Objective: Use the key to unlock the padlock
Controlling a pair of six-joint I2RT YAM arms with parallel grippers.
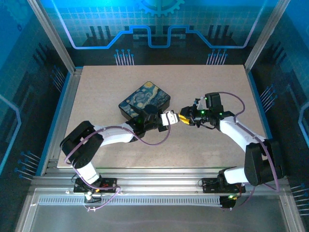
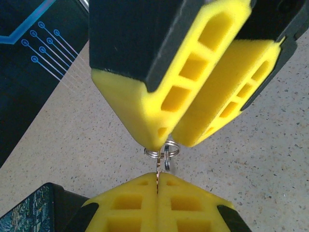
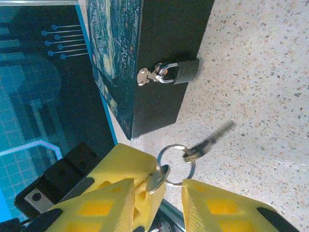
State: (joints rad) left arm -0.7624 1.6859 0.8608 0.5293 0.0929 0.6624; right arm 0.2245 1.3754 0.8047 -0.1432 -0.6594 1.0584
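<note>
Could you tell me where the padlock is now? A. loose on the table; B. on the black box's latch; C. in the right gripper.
B: the padlock hooks through the silver latch on the black box side wall.

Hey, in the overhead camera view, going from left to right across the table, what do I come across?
left arm's black elbow → black box with the swirl-painted lid → left gripper → right gripper → right arm's black elbow
</note>
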